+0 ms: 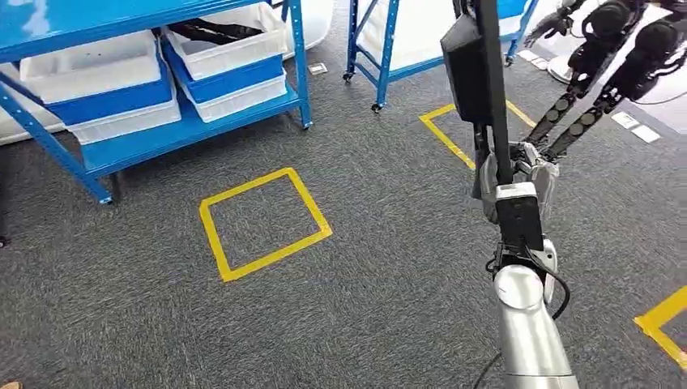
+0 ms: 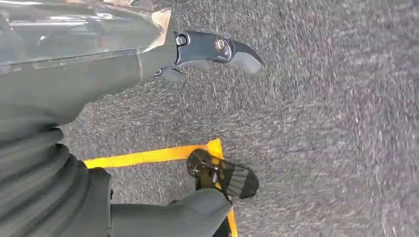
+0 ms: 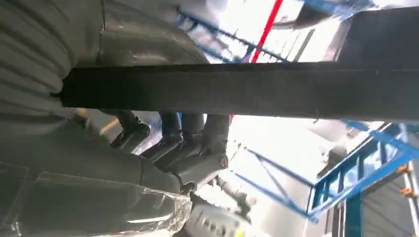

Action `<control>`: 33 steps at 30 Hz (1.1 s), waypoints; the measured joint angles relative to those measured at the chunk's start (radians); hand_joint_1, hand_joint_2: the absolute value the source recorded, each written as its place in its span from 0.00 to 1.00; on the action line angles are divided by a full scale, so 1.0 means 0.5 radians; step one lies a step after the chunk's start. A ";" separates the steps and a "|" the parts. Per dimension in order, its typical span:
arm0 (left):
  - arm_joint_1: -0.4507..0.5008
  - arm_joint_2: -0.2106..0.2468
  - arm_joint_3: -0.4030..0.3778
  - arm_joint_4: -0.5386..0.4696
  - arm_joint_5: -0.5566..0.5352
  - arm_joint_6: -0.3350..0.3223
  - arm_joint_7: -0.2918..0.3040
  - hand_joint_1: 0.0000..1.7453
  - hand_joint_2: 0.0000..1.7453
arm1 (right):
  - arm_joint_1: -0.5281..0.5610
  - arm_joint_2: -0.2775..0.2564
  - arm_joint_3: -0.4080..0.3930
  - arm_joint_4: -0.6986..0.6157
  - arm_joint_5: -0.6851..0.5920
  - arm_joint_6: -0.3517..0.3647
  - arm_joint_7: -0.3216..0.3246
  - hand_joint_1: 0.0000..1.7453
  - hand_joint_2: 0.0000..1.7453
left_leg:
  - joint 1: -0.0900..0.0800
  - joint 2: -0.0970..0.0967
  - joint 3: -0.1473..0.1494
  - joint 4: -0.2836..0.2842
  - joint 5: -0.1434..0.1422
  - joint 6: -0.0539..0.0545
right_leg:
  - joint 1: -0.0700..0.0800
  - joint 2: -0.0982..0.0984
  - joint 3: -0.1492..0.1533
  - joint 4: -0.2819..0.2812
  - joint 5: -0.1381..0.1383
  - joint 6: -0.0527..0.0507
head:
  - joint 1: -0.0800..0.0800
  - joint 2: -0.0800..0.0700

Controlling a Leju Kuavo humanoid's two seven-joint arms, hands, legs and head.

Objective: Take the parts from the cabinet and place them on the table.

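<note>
R arm nearest cam, silver forearm coming up from lower edge of head view, right hand raised and wrapped around a long black part that stands near upright, running up out of frame; a black boxy block sits on the part's upper section. R wrist view: fingers curled round the same black bar, thumb side on the other face, so grasp is firm. Left hand hangs over the carpet, thumb and fingers spread apart, nothing in it, released. Yellow tape corner on floor under that hand. Head view: grey carpet floor, yellow tape square centre-left, 2nd tape outline behind the part, another tape corner at right edge. Blue shelving rack upper left, holding white and blue bins on its lower shelf; 2nd blue rack on casters top centre. Another robot's dark arms top right. Table can't be made out
</note>
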 joint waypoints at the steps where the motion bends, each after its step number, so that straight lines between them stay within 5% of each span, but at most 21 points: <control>1: -0.001 -0.002 0.005 0.000 0.001 0.000 0.000 0.00 1.00 | -0.007 -0.007 -0.004 -0.009 0.062 -0.018 0.018 1.00 1.00 | -0.002 0.021 0.001 0.010 -0.006 -0.017 | -0.007 -0.089 0.102 -0.174 0.044 0.016 | 0.003 0.000; 2: 0.000 0.004 0.009 -0.003 0.002 0.002 0.005 0.00 1.00 | -0.021 -0.015 -0.008 -0.013 0.119 -0.031 0.037 1.00 1.00 | -0.022 0.040 -0.004 0.025 -0.020 -0.040 | 0.019 -0.145 0.124 -0.216 0.045 -0.002 | 0.011 0.001; 3: 0.000 0.001 0.012 -0.003 -0.002 0.003 0.010 0.00 1.00 | -0.024 -0.020 -0.012 -0.018 0.161 -0.034 0.060 1.00 1.00 | -0.020 0.056 0.002 0.025 -0.018 -0.051 | 0.024 -0.097 0.112 -0.215 0.059 -0.032 | -0.007 0.000; 6: -0.003 -0.001 0.012 -0.003 -0.035 0.003 0.039 0.00 1.00 | -0.020 -0.090 -0.056 -0.027 0.224 -0.038 0.093 1.00 1.00 | -0.011 0.123 0.014 0.020 -0.020 -0.070 | 0.020 -0.031 0.091 -0.205 0.068 -0.069 | -0.013 0.000; 7: -0.005 0.001 0.012 -0.003 -0.047 0.002 0.043 0.00 1.00 | -0.009 -0.102 -0.064 -0.043 0.234 -0.039 0.100 1.00 1.00 | 0.006 0.069 0.005 0.036 -0.046 -0.088 | -0.006 -0.008 0.094 -0.209 0.076 -0.086 | -0.019 0.000; 9: 0.000 0.003 0.010 -0.003 -0.079 0.001 0.059 0.00 1.00 | 0.014 -0.137 -0.085 -0.081 0.240 -0.050 0.105 1.00 1.00 | 0.010 -0.114 -0.070 0.238 -0.208 -0.086 | 0.006 0.031 0.085 -0.209 0.088 -0.124 | -0.026 0.001; 13: 0.010 0.014 0.001 -0.003 -0.116 -0.015 0.068 0.00 1.00 | 0.138 -0.177 -0.120 -0.144 0.245 -0.076 0.105 1.00 1.00 | 0.007 -0.162 -0.246 0.644 -0.368 -0.074 | 0.035 0.106 0.079 -0.208 0.092 -0.136 | -0.033 0.000; 14: 0.010 0.015 -0.005 -0.003 -0.127 -0.026 0.068 0.00 1.00 | 0.177 -0.191 -0.133 -0.164 0.267 -0.083 0.106 1.00 1.00 | 0.005 -0.163 -0.236 0.625 -0.336 -0.063 | 0.042 0.132 0.078 -0.207 0.096 -0.141 | -0.033 0.000; 16: 0.007 0.015 -0.017 -0.003 -0.146 -0.032 0.066 0.00 1.00 | 0.243 -0.212 -0.153 -0.207 0.297 -0.101 0.107 1.00 1.00 | -0.005 -0.184 -0.099 0.362 -0.185 -0.025 | 0.053 0.186 0.078 -0.207 0.101 -0.146 | -0.033 0.000; 17: 0.006 0.016 -0.018 -0.003 -0.153 -0.034 0.066 0.00 1.00 | 0.260 -0.220 -0.160 -0.226 0.307 -0.106 0.107 1.00 1.00 | -0.010 -0.230 -0.008 0.190 -0.111 0.000 | 0.055 0.214 0.078 -0.207 0.105 -0.143 | -0.034 0.000; 18: 0.003 0.026 -0.018 -0.003 -0.157 -0.034 0.064 0.00 1.00 | 0.276 -0.224 -0.162 -0.240 0.309 -0.108 0.107 1.00 1.00 | -0.015 -0.345 0.052 0.070 -0.105 0.036 | 0.045 0.232 0.075 -0.207 0.111 -0.143 | -0.029 0.000; 19: 0.003 0.021 -0.021 -0.003 -0.161 -0.037 0.061 0.00 1.00 | 0.281 -0.231 -0.163 -0.252 0.315 -0.114 0.107 1.00 1.00 | -0.021 -0.317 0.058 0.053 -0.103 0.032 | 0.066 0.260 0.066 -0.205 0.116 -0.135 | -0.026 0.000; 22: -0.017 0.028 -0.030 -0.005 -0.161 -0.052 0.052 0.00 1.00 | 0.328 -0.247 -0.182 -0.295 0.348 -0.141 0.122 1.00 1.00 | -0.043 -0.252 0.064 0.036 -0.086 0.044 | 0.041 0.321 0.045 -0.224 0.145 -0.091 | -0.034 0.000; 23: -0.026 0.022 -0.032 -0.005 -0.161 -0.058 0.050 0.00 1.00 | 0.345 -0.253 -0.190 -0.314 0.354 -0.144 0.123 1.00 1.00 | -0.015 -0.219 0.080 -0.013 -0.052 0.043 | 0.065 0.301 0.034 -0.212 0.147 -0.090 | -0.027 0.000; 24: -0.033 0.021 -0.033 -0.005 -0.161 -0.063 0.047 0.00 1.00 | 0.355 -0.255 -0.197 -0.324 0.361 -0.154 0.123 1.00 1.00 | -0.023 -0.198 0.092 -0.041 -0.037 0.040 | 0.058 0.165 -0.002 -0.163 0.114 -0.095 | -0.027 0.000; 25: -0.034 0.021 -0.033 -0.005 -0.160 -0.064 0.045 0.00 1.00 | 0.349 -0.256 -0.195 -0.328 0.369 -0.154 0.124 1.00 1.00 | -0.024 -0.169 0.091 -0.047 -0.029 0.051 | 0.056 0.106 -0.063 -0.045 0.040 -0.106 | -0.008 0.000; 27: -0.033 0.019 -0.034 -0.005 -0.160 -0.065 0.045 0.00 1.00 | 0.363 -0.256 -0.195 -0.333 0.373 -0.157 0.123 1.00 1.00 | -0.024 -0.110 0.086 -0.046 -0.029 0.048 | 0.038 0.083 -0.203 0.264 -0.084 -0.102 | -0.007 0.000; 29: -0.033 0.014 -0.034 -0.005 -0.160 -0.065 0.045 0.00 1.00 | 0.377 -0.256 -0.195 -0.333 0.378 -0.157 0.127 1.00 1.00 | -0.021 -0.049 0.082 -0.045 -0.031 0.043 | 0.010 0.070 -0.249 0.382 -0.101 -0.061 | -0.007 0.000; 31: -0.035 0.010 -0.037 -0.005 -0.160 -0.065 0.045 0.00 1.00 | 0.380 -0.257 -0.195 -0.334 0.378 -0.157 0.134 1.00 1.00 | -0.009 -0.001 0.086 -0.038 -0.039 0.020 | -0.018 0.037 -0.103 0.137 -0.007 -0.001 | -0.008 0.000; 32: -0.037 0.010 -0.037 -0.005 -0.160 -0.065 0.045 0.00 1.00 | 0.380 -0.257 -0.195 -0.340 0.378 -0.157 0.134 1.00 1.00 | -0.003 0.022 0.087 -0.024 -0.050 0.001 | -0.029 -0.019 0.013 -0.059 0.054 0.033 | -0.008 0.000; 33: -0.039 0.013 -0.039 -0.006 -0.160 -0.066 0.045 0.00 1.00 | 0.377 -0.256 -0.195 -0.342 0.378 -0.157 0.134 1.00 1.00 | -0.011 0.043 0.087 -0.002 -0.065 -0.023 | -0.039 -0.120 0.088 -0.198 0.071 0.050 | -0.003 0.000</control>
